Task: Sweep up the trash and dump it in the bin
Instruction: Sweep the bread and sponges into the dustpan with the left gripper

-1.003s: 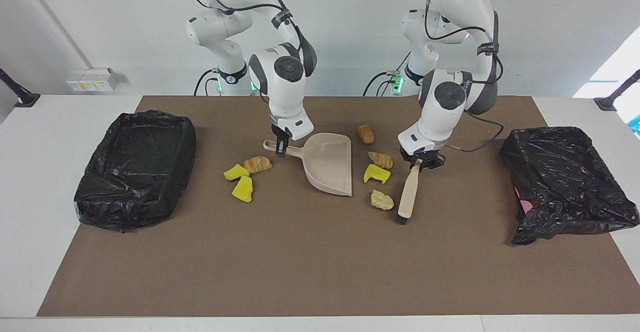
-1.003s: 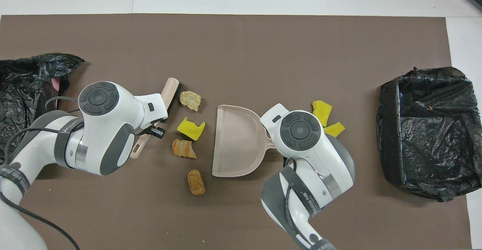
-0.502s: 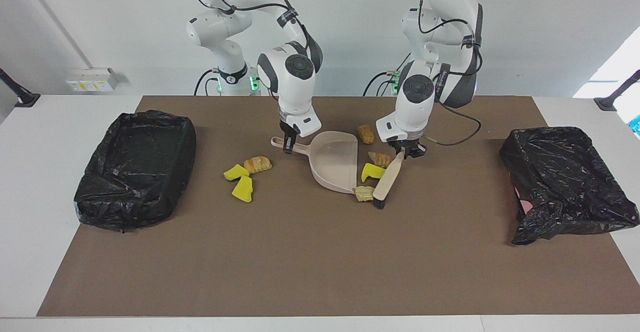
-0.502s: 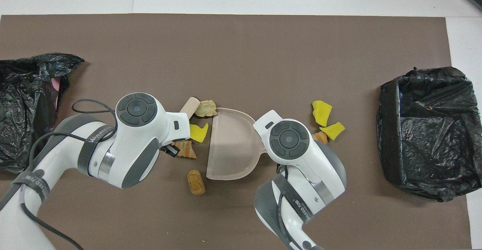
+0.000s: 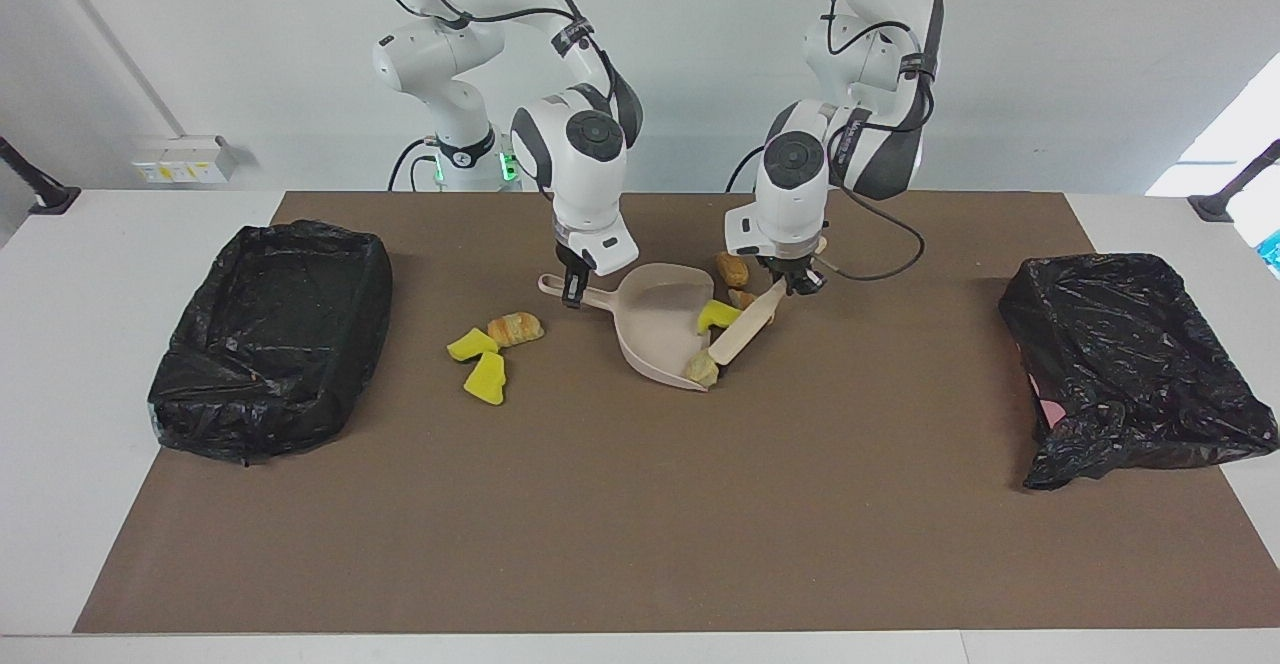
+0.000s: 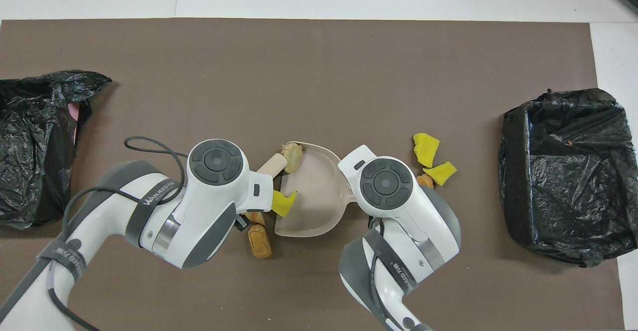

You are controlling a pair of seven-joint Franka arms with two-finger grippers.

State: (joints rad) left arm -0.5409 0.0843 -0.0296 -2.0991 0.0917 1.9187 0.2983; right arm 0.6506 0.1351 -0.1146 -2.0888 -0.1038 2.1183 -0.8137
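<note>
Since a second ago the brush point(image 5: 742, 334) has swept toward the dustpan point(image 5: 655, 329), carrying a pale bread-like lump point(image 5: 703, 370) and a yellow wedge point(image 5: 716, 315) from the mat onto the pan's open lip. Left end effector point(image 5: 795, 284) is pinched on the brush handle. Right end effector point(image 5: 572, 292) is pinched on the dustpan handle, pan resting on the table point(image 5: 600, 504).

Trash positions now:
- pale lump at the pan's lip, at the brush's tip point(image 6: 291, 154)
- yellow wedge on the pan's lip point(image 6: 283, 203)
- striped orange lump point(image 6: 256, 217) and brown lump point(image 5: 732, 269) just off the lip, on the side nearer the robots — not yet collected
- two yellow wedges point(image 5: 482, 362) and a striped roll point(image 5: 515, 328) beside the pan's handle, toward the right arm's end, untouched

Step in hand: sweeping, first stroke part done. Next, in my judgement — a stroke that drives the pieces deeper into the pan, then one gathering the two lumps near the lip. The trio by the handle calls for re-placing the pan. Dumping into the black-lined bin point(image 5: 270, 334) is still ahead.
</note>
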